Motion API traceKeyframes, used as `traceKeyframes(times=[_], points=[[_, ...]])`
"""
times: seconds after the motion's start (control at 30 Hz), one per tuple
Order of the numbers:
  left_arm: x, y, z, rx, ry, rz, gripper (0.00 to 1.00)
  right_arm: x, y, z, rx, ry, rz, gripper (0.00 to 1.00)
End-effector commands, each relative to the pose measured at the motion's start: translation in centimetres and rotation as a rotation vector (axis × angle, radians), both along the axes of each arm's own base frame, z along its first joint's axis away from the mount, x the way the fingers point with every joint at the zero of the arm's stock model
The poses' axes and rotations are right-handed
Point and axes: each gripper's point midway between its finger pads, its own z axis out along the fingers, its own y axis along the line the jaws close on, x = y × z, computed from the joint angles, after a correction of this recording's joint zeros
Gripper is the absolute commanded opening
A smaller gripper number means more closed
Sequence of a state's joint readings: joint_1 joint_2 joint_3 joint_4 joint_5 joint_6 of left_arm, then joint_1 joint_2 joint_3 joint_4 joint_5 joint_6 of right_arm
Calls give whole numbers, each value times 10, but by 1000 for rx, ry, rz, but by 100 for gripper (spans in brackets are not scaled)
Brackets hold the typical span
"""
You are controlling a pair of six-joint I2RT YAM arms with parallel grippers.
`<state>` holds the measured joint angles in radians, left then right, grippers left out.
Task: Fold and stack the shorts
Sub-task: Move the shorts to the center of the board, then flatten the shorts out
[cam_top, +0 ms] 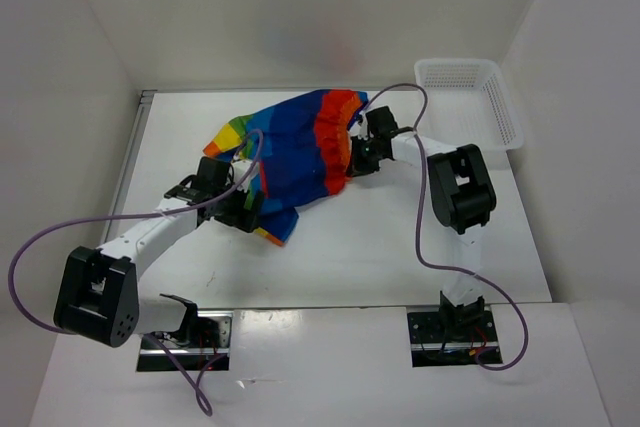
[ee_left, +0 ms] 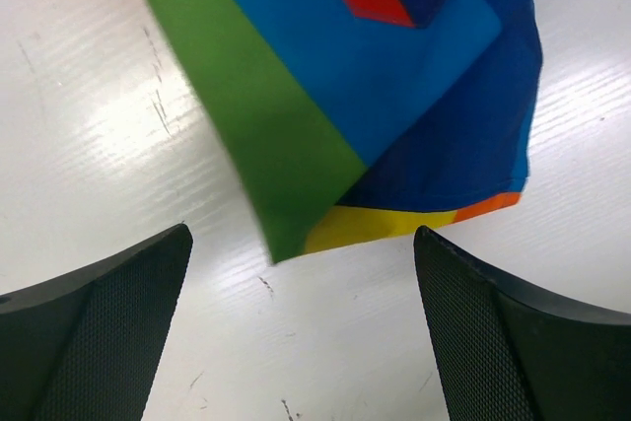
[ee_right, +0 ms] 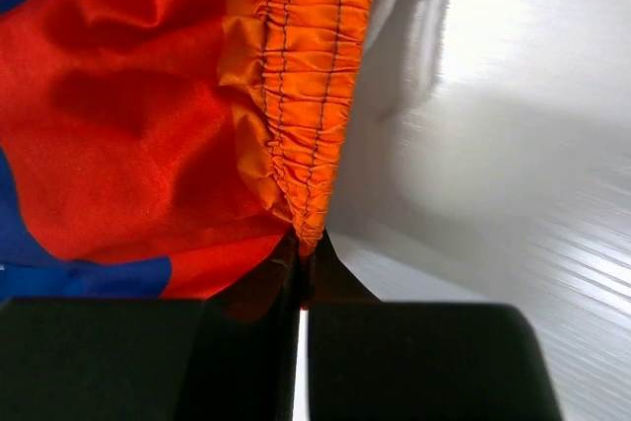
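the shorts (cam_top: 300, 147) show broad blue, red, orange, yellow and green stripes; basket (cam_top: 497, 97) white mesh.

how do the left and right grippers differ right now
The left gripper is open and holds nothing; the right gripper is shut on the shorts. The left faces a green and yellow hem corner; the right pinches the orange waistband. Both sit at the shorts' edges.

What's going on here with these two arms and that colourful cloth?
Two robot arms are working on rainbow-striped shorts lying crumpled on the white table. The right gripper is shut on the orange elastic waistband. The left gripper is wide open, hovering by the green-and-yellow corner at the other end without gripping it. No neat fold shows yet. A white mesh basket sits at the far right.
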<state>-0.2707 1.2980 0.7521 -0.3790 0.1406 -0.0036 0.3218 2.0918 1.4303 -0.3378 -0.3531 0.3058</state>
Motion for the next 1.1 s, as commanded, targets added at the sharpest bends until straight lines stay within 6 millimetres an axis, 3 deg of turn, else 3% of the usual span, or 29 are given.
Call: traceKeyframes(times=[0.0, 0.03, 0.1, 0.2, 0.33, 0.5, 0.6, 0.63, 0.73, 0.77, 0.9, 0.93, 0.97, 1.0, 1.03, 1.07], points=[[24, -2, 34, -14, -108, 11, 100, 31, -32, 65, -9, -171, 4, 0], [26, -5, 39, -27, -117, 3, 100, 36, -52, 74, -9, -187, -16, 0], [27, -19, 43, -83, -86, -43, 100, 38, -62, 110, -12, -254, 6, 0], [16, -51, 34, -120, -21, -147, 100, 28, -54, 147, 39, -324, 70, 0], [-4, -90, 24, -135, 42, -282, 100, 16, -44, 155, 128, -304, 48, 0], [-15, -126, 26, -170, 70, -393, 100, 21, -40, 177, 171, -341, 22, 0], [-15, -134, 20, -170, 71, -413, 100, 23, -35, 190, 208, -353, 19, 0], [-13, -128, 9, -136, 73, -392, 100, 25, -35, 196, 211, -367, 20, 0], [10, -122, -6, -71, 4, -338, 100, 24, -34, 197, 217, -365, 26, 0], [17, -122, -10, -64, -19, -328, 95, 24, -34, 197, 217, -365, 27, 0], [46, -112, -10, 16, -125, -246, 36, 25, -34, 202, 220, -383, 28, 0], [54, -105, -10, 49, -159, -211, 23, 29, -33, 213, 226, -415, 30, 0], [72, -94, -9, 108, -232, -140, 6, 32, -34, 217, 221, -427, 25, 0], [88, -79, -4, 128, -271, -75, 0, 37, -33, 224, 219, -453, 33, 0], [99, -67, 0, 149, -303, -26, 0, 41, -33, 226, 215, -464, 39, 0], [123, -63, 25, 139, -379, 32, 0, 46, -34, 235, 206, -494, 37, 0]])
